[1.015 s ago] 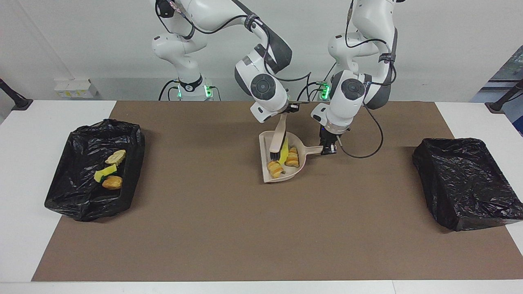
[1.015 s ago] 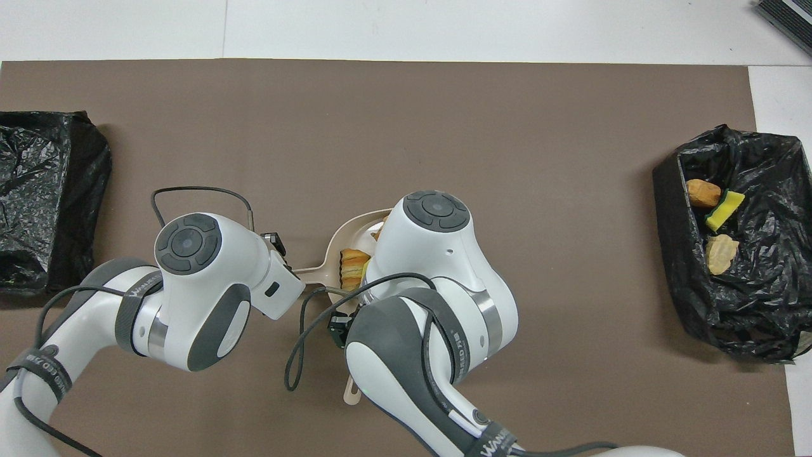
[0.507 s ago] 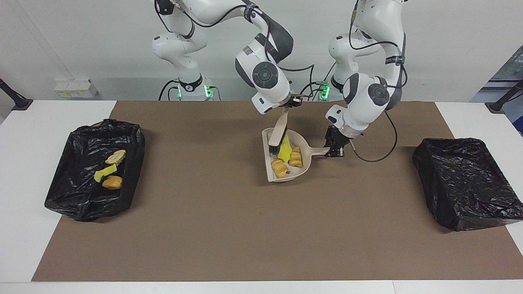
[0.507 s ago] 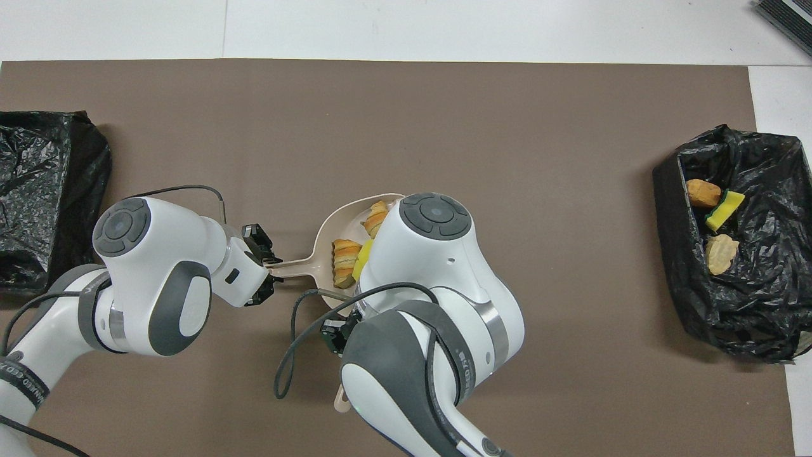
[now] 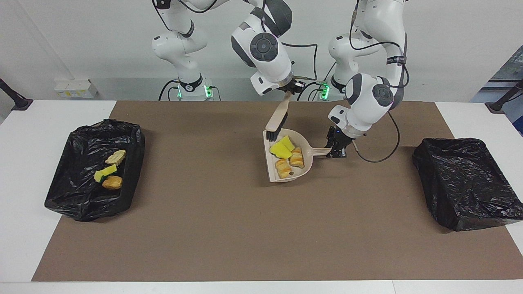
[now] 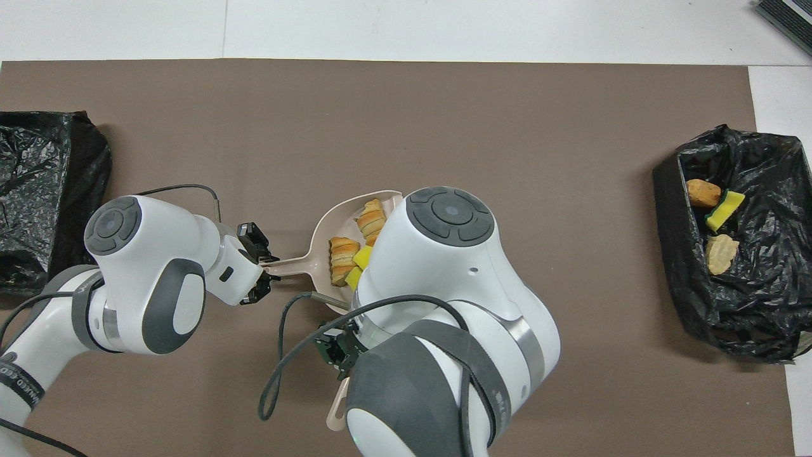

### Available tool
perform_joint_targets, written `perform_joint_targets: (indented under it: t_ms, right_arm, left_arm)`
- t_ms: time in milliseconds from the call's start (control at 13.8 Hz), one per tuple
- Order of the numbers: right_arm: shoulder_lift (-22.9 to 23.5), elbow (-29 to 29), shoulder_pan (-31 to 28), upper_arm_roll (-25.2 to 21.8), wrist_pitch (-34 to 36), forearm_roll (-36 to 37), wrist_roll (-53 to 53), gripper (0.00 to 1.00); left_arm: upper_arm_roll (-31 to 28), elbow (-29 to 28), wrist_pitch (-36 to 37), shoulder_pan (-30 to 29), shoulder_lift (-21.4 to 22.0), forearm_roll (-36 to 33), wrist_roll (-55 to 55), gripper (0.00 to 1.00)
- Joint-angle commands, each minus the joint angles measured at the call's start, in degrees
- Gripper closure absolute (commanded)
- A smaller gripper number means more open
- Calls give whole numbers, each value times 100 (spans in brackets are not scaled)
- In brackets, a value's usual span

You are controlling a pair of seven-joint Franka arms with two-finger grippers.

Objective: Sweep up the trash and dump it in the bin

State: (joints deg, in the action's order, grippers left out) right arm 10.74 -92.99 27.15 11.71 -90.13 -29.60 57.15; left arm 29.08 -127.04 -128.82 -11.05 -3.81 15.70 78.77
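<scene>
Nearest the robots, our right gripper (image 5: 291, 87) is clenched on the handle of the hand brush (image 5: 277, 121), which hangs tilted with its black bristles just over the dustpan's edge nearer the robots. Beside it, toward the left arm's end, our left gripper (image 5: 337, 148) is clamped on the handle of the beige dustpan (image 5: 307, 162).

In the pan lie this load of trash: two yellow sponge chunks (image 5: 282, 148) and two croissant pieces (image 5: 290, 163), the sponges nearer the robots. We judge the pan slightly lifted, though we cannot tell for certain.

Level with it, at the two ends of the brown mat (image 5: 204, 228), sit two bins lined with black bags. The one toward the right arm's end (image 5: 81, 204) already holds a sponge, a bread piece and a pale scrap (image 5: 110, 168); the other bin (image 5: 466, 192) shows nothing inside.

The risk we see is in the carry: the pan's open lip faces the right arm's end, so a tilt that way or a quick swing could roll the croissants out onto the mat. The handle grip sits far from the load, so the pan could sag or twist. The low-hanging brush could also knock the sponges.
</scene>
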Motion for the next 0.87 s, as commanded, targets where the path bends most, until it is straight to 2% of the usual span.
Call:
perform_joint_targets:
  t_ms: [0, 217, 362, 507, 797]
  right_arm:
    - [-116, 9, -332, -98, 696, 250, -19, 100]
    - [-116, 9, -894, -90, 1479, 875, -763, 100]
    - [-134, -78, -1254, -90, 1595, 1060, -1371, 100]
    - [-178, -324, -1519, -90, 1656, 1113, -2047, 100]
    - [84, -632, -1196, -46, 1350, 939, -2270, 100]
  left_arm:
    - [19, 187, 418, -282, 214, 170, 305, 100]
    - [-7, 722, 980, -406, 170, 100, 314, 100]
    - [-42, 1056, 1279, -582, 135, 47, 314, 100]
    - [-34, 1582, 1674, -792, 48, -425, 296, 100]
    - [-34, 2654, 2377, -1250, -487, -1278, 323, 100]
